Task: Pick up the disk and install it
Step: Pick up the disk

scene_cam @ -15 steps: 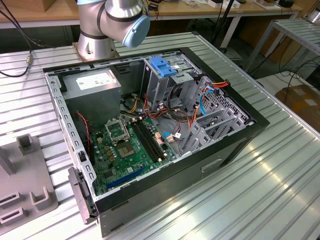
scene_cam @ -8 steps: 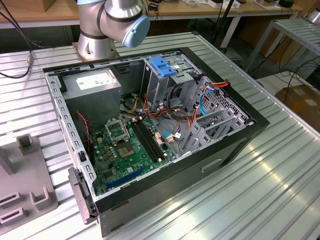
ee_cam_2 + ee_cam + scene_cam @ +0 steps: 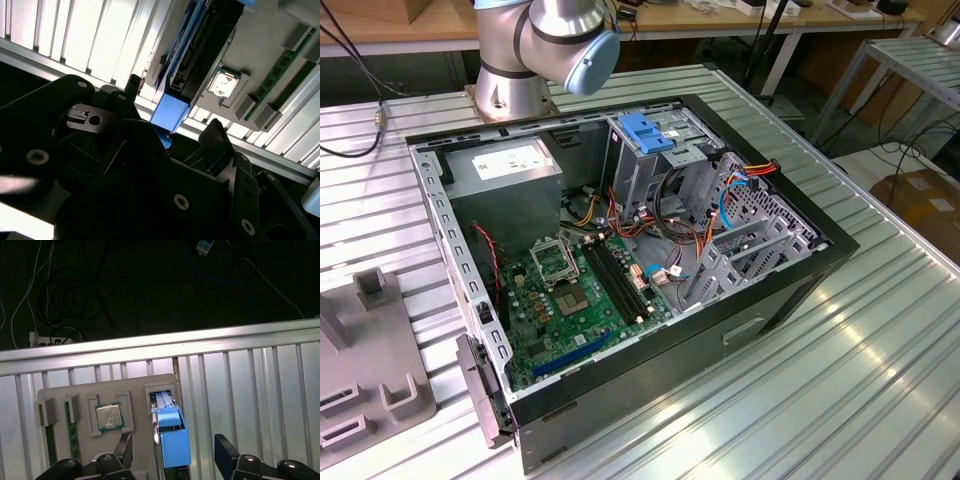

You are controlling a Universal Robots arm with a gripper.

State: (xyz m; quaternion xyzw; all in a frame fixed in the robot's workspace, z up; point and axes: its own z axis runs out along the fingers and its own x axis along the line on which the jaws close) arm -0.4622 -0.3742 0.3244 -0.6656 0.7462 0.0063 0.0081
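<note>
— Slatted metal table [image 3: 240, 385], grey tray [image 3: 135, 385] near its edge. Where's the disk [image 3: 172, 432]?
— Upright in that tray, between the fingers of the pincer [image 3: 173, 445]: spread wide, clear gap either side, nothing gripped.

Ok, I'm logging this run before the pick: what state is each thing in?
disk: standing on edge in its slot in the tray, not lifted.
gripper: open, straddling the disk without touching it.
computer case: lying on its side, panel off, interior exposed.
</note>
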